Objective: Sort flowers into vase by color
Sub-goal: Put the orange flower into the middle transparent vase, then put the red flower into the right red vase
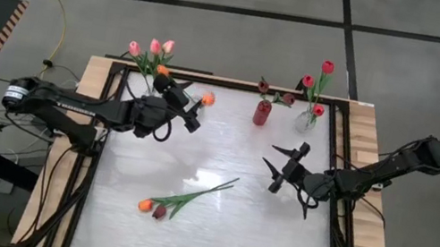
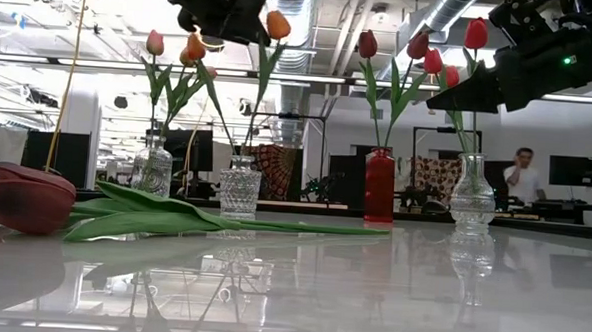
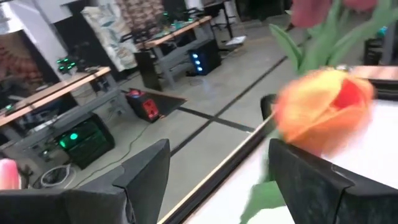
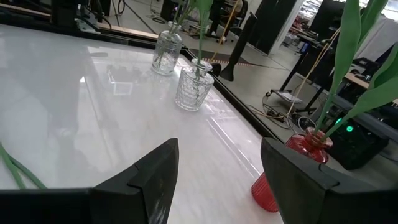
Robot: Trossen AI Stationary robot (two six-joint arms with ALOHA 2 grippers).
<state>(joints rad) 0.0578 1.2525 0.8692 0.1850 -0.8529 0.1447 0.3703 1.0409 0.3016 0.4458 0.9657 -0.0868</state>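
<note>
Four vases stand along the table's far edge: a clear one (image 2: pixel 153 170) with pink tulips, a clear one (image 2: pixel 240 189) with orange tulips, a red one (image 2: pixel 379 185) with maroon tulips, and a clear one (image 2: pixel 472 194) with red tulips. My left gripper (image 1: pixel 189 109) is open, high beside an orange tulip's head (image 3: pixel 323 109), whose stem runs down into the second vase. An orange-headed tulip (image 1: pixel 145 206) and a maroon-headed one (image 1: pixel 159 212) lie flat at mid-table. My right gripper (image 1: pixel 285 167) hangs open over the table's right part, holding nothing. My left gripper stands open with the orange tulip's stem (image 3: pixel 261 199) close beside one finger (image 3: pixel 311 186), and the head just past that finger's tip. Whether the finger touches the stem, I cannot tell. The tulip stands upright in its vase.
The bare white tabletop (image 1: pixel 208 240) lies around the two loose tulips. A dark frame (image 1: pixel 349 164) edges the table. Beyond the table are cables on the floor, benches with equipment, and a person (image 2: pixel 522 171) far off at the right.
</note>
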